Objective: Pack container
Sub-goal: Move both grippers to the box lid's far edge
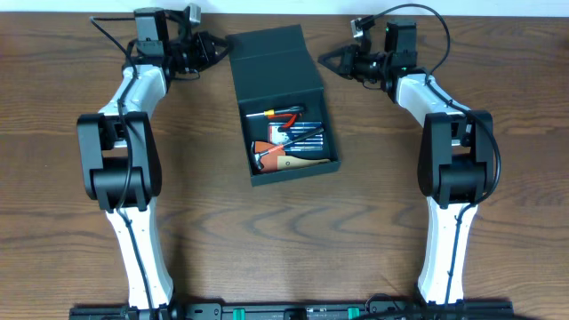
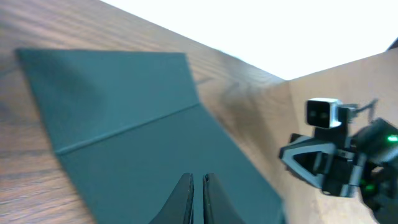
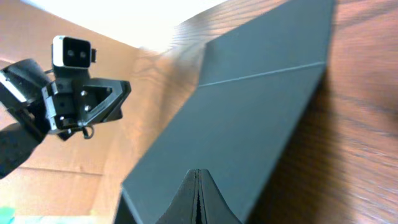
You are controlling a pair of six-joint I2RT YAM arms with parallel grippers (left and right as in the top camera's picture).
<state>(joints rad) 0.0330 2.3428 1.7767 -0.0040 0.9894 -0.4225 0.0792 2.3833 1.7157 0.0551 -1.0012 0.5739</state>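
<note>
Left gripper (image 1: 220, 48): fingers drawn almost together with only a slit between them, holding nothing, tip just beside the left edge of the lid. Container (image 1: 271, 58): stands mid-table (image 1: 53, 222) between the two grippers, flap lid open, hand tools (image 1: 289, 138) with orange and red parts lying inside. Right gripper (image 1: 324, 60): fingers pressed together, empty, near the lid's right edge.

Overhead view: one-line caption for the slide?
Open container holding hand tools, lid flap laid back, left gripper and right gripper flanking it.
</note>
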